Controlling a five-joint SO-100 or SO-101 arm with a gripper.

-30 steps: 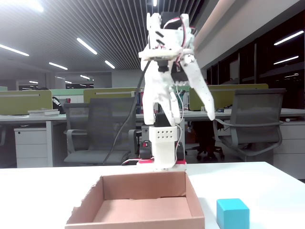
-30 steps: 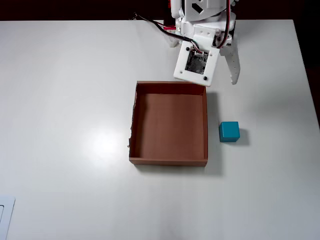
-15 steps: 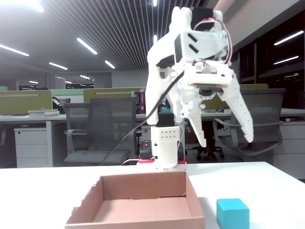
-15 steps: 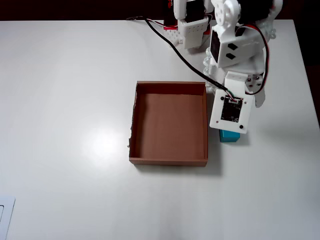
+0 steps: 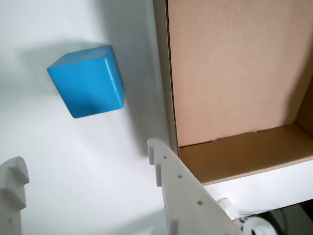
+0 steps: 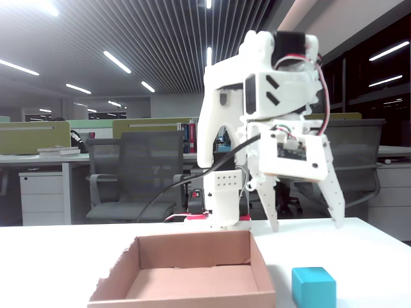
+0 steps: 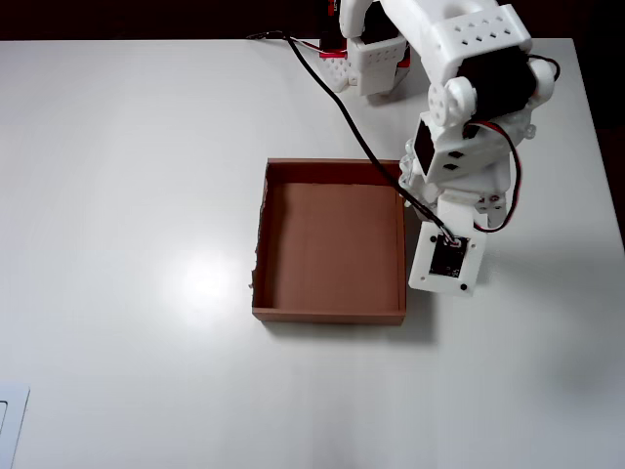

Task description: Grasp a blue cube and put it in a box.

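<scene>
The blue cube (image 5: pixel 87 81) sits on the white table just left of the box (image 5: pixel 234 73) in the wrist view. My gripper (image 5: pixel 88 169) is open and empty, and its two white fingers stand apart above the table without touching the cube. In the fixed view the gripper (image 6: pixel 307 222) hangs open above the cube (image 6: pixel 313 287), which rests right of the box (image 6: pixel 186 277). The box is empty. In the overhead view the box (image 7: pixel 332 244) lies mid-table, and my wrist (image 7: pixel 445 259) beside its right wall hides the cube.
The arm's base (image 7: pixel 366 59) stands at the table's back edge, with a black cable (image 7: pixel 332 93) running from it over the box's back right corner. Office chairs and desks (image 6: pixel 135 173) lie beyond the table. A pale flat object (image 7: pixel 10 420) sits at the front left corner.
</scene>
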